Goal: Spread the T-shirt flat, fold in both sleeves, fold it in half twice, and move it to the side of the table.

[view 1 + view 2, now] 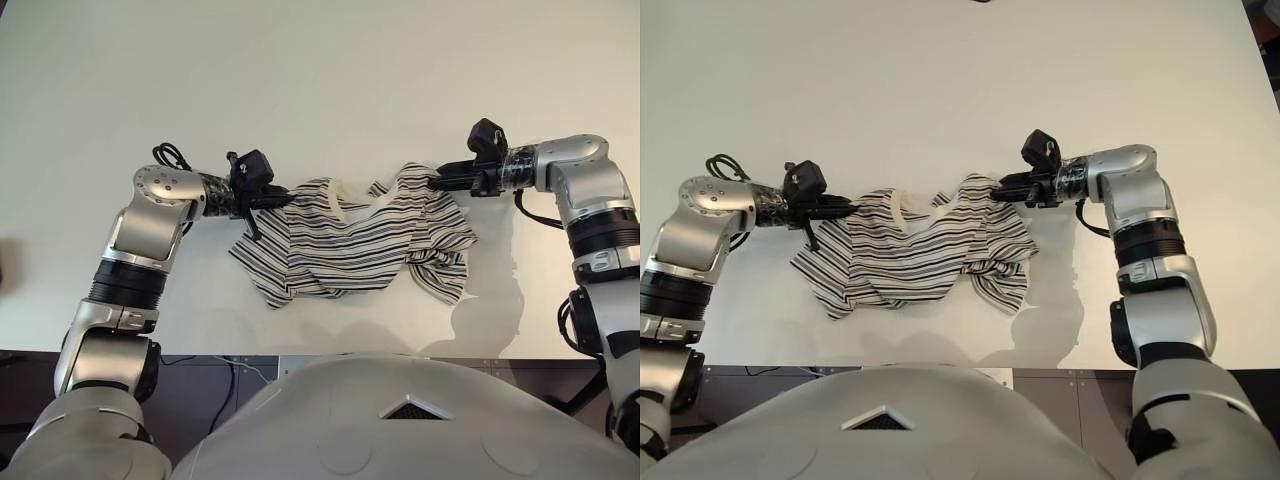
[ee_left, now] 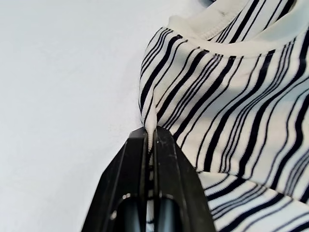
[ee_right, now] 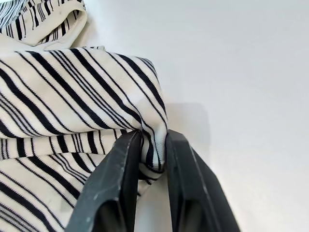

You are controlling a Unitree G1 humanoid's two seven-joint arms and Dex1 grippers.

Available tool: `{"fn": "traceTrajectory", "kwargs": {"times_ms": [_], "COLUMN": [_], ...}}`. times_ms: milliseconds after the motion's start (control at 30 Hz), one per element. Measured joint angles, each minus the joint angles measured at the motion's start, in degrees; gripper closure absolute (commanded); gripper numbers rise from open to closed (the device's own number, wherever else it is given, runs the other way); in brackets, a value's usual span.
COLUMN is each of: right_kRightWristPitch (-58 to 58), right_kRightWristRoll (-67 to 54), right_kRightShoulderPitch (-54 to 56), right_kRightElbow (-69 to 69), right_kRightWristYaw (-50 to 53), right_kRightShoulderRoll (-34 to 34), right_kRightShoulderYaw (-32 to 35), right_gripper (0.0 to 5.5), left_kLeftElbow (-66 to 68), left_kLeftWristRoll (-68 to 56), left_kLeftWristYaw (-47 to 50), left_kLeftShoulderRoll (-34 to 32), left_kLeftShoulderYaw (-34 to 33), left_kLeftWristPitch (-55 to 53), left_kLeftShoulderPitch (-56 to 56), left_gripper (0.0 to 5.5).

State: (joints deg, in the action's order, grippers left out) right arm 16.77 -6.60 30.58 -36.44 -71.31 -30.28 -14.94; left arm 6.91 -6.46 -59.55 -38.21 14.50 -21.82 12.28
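Observation:
A black-and-white striped T-shirt [image 1: 350,245] lies crumpled on the white table [image 1: 320,90], stretched between my two grippers. My left gripper [image 1: 285,198] is shut on the shirt's left edge, near the white collar [image 2: 231,36]; the fabric [image 2: 227,111] is pinched between its black fingers [image 2: 130,179]. My right gripper [image 1: 436,181] is shut on a bunched fold at the shirt's right edge, the cloth [image 3: 72,92] caught between its fingers [image 3: 116,188]. The lower part of the shirt [image 1: 990,275] hangs in loose folds towards the near edge.
The white table stretches wide and bare behind the shirt and to both sides [image 1: 940,80]. Its near edge [image 1: 250,355] runs just below the shirt. A dark cable [image 1: 172,155] loops off my left forearm.

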Motion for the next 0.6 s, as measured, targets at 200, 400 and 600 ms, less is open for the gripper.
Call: {"fn": "traceTrajectory", "kwargs": {"times_ms": [200,400,600], "right_kRightWristPitch": [0.0,-0.7,-2.9], "right_kRightWristRoll": [-0.3,-1.5,-1.8], "right_kRightShoulderPitch": [0.0,-2.4,-4.1], "right_kRightElbow": [-0.2,6.9,19.1], "right_kRightWristYaw": [2.6,5.6,9.6], "right_kRightShoulderRoll": [0.4,-0.5,-5.6], "right_kRightShoulderYaw": [2.3,6.4,12.2], "right_gripper": [5.38,5.38,5.38], "left_kLeftElbow": [-1.7,-6.3,-14.5], "left_kLeftWristRoll": [-1.2,-5.5,-13.9], "left_kLeftWristYaw": [1.8,7.1,13.9], "left_kLeftShoulderRoll": [1.5,4.3,7.0], "left_kLeftShoulderYaw": [-1.9,-8.6,-19.5], "left_kLeftWristPitch": [0.3,-0.1,-2.4], "left_kLeftShoulderPitch": [-2.4,-4.0,-5.1], "left_gripper": [5.4,5.4,5.4]}}
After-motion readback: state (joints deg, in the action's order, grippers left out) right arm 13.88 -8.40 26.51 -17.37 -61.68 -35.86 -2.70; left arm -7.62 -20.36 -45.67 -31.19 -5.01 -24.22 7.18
